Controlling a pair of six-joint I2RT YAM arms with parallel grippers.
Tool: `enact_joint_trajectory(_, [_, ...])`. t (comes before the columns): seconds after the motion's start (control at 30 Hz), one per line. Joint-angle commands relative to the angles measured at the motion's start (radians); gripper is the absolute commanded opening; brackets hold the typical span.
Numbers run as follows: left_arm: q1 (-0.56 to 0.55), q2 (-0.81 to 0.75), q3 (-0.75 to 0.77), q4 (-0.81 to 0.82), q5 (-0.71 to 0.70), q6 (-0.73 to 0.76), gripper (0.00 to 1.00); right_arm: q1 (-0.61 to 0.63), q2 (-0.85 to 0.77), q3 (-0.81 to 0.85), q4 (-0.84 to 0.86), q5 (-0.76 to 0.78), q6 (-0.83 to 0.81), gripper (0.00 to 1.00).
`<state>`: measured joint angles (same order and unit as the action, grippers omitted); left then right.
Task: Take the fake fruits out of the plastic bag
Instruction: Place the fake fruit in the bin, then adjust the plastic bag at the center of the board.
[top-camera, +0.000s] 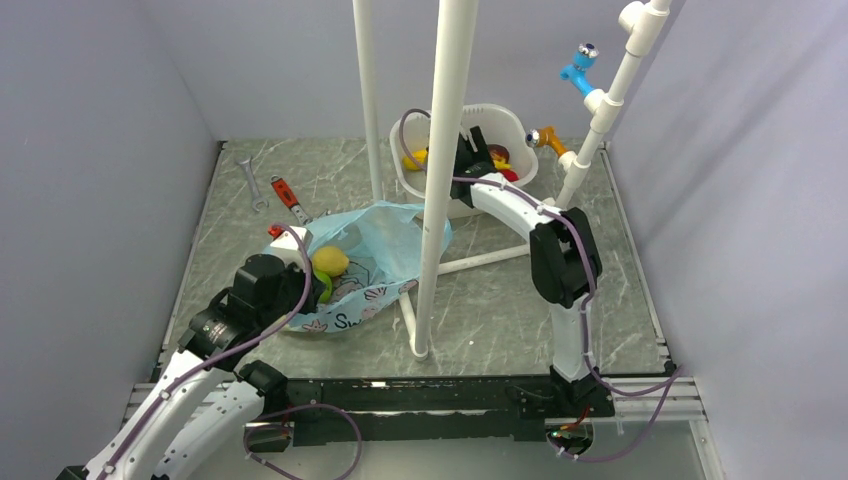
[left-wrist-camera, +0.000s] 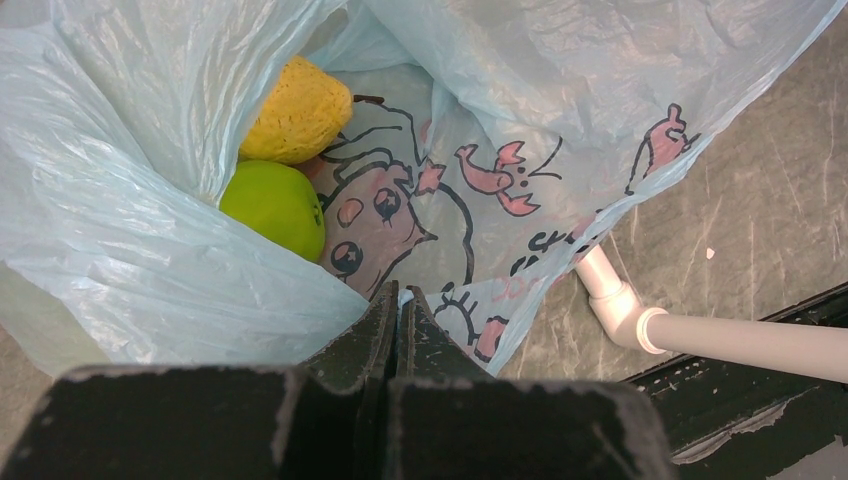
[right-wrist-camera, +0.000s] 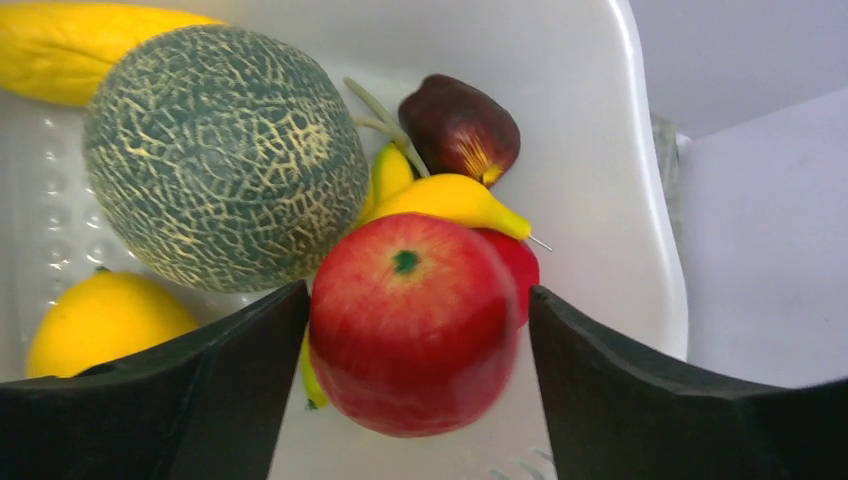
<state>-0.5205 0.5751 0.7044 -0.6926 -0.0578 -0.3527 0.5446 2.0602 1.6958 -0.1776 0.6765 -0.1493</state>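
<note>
The left gripper (left-wrist-camera: 400, 298) is clamped tight on the plastic bag (left-wrist-camera: 140, 260) rim while the right gripper (right-wrist-camera: 417, 293) gapes wide around a red apple (right-wrist-camera: 412, 335) over the tub (right-wrist-camera: 600, 160), so slipping film could collapse the bag over the lemon (left-wrist-camera: 296, 110) and green fruit (left-wrist-camera: 276, 206) inside.

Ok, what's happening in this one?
The left gripper is shut on the plastic bag at its edge, holding the mouth open. A yellow fruit and a green fruit lie inside. The right gripper is over the white tub, jaws spread around a red apple that looks released, beside a melon.
</note>
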Motion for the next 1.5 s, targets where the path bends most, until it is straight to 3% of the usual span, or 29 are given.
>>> enact_joint_trajectory(0.0, [0.001, 0.0, 0.001, 0.042, 0.007, 0.006, 0.0, -0.007, -0.072, -0.001, -0.011, 0.026, -0.016, 0.87])
enact_joint_trajectory(0.1, [0.001, -0.006, -0.003, 0.047, 0.013, 0.007, 0.0, -0.011, -0.122, -0.016, -0.036, -0.003, 0.009, 0.94])
enact_joint_trajectory(0.3, [0.001, -0.002, 0.001, 0.044, 0.019, 0.008, 0.0, -0.011, -0.274, -0.096, -0.09, -0.159, 0.137, 0.99])
enact_joint_trajectory(0.57, [0.001, -0.018, -0.004, 0.051, 0.023, 0.007, 0.0, -0.011, -0.647, -0.39, -0.065, -0.587, 0.341, 0.95])
enact_joint_trajectory(0.8, [0.001, -0.007, 0.007, 0.031, 0.056, 0.009, 0.0, -0.01, -1.008, -0.658, 0.133, -0.896, 0.429, 0.94])
enact_joint_trajectory(1.03, [0.001, 0.01, 0.032, -0.033, 0.178, -0.072, 0.0, 0.025, -0.944, -0.728, 0.4, -1.221, 0.657, 0.9])
enact_joint_trajectory(1.3, [0.001, -0.04, 0.041, -0.164, 0.228, -0.188, 0.0, 0.287, -0.779, -0.728, 0.463, -1.179, 0.538, 0.84])
enact_joint_trajectory(1.47, [0.001, -0.038, 0.024, -0.227, 0.256, -0.211, 0.0, 0.317, -0.626, -0.748, 0.487, -1.202, 0.55, 0.77])
